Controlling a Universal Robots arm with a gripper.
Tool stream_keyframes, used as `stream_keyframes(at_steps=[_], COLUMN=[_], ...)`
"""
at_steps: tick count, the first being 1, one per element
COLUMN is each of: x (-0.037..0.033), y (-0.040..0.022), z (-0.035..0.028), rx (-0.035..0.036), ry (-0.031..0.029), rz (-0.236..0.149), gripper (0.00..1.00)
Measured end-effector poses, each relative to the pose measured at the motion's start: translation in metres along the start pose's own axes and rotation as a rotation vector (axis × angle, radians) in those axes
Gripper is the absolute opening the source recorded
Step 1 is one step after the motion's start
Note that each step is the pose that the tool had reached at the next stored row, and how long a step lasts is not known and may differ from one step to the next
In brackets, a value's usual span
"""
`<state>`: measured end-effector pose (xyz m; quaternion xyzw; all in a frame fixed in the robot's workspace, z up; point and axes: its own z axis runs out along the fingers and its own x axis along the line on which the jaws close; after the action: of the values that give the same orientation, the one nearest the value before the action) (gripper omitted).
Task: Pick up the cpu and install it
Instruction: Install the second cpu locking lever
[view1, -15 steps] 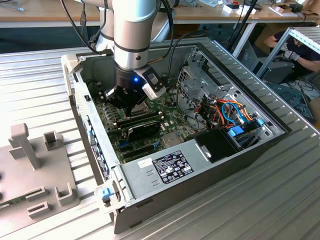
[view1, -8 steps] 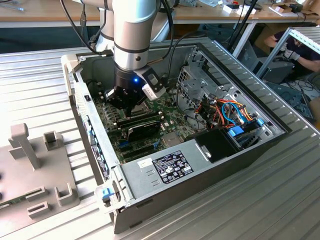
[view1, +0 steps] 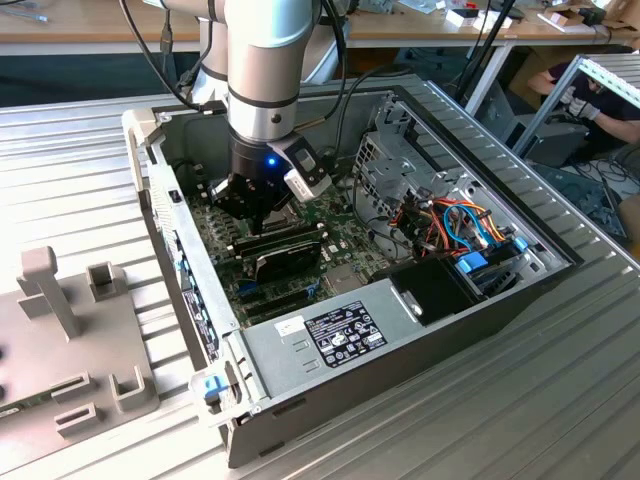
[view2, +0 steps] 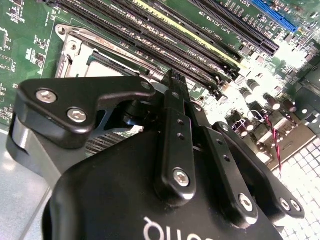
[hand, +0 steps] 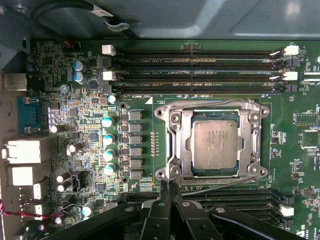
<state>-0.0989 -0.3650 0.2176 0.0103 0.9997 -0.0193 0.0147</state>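
The cpu (hand: 215, 144), a small square chip with a dull silvery top, lies flat inside the shiny metal socket frame (hand: 172, 145) on the green motherboard. My gripper (hand: 169, 186) hangs low over the board just beside that frame, fingers pressed together with nothing between them. In the second wrist view the black fingertips (view2: 172, 79) meet in front of the socket frame (view2: 70, 47), which hides most of the chip. In the exterior view the gripper (view1: 255, 208) reaches down into the open computer case (view1: 400, 330).
Long black memory slots (hand: 200, 65) run along both sides of the socket. Capacitors (hand: 107, 140) and rear ports (hand: 25, 150) stand close by. A drive cage (view1: 390, 160), coloured cables (view1: 455, 225) and a power supply (view1: 340, 335) crowd the case. A grey fixture (view1: 70, 330) sits outside it.
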Motion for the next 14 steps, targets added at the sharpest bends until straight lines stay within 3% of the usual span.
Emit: stream_keyframes(at_steps=[14], x=[0.0007], y=[0.0008], z=[0.0069], rx=[0.0], ry=[-0.0001], rz=[0.0], gripper=[0.11])
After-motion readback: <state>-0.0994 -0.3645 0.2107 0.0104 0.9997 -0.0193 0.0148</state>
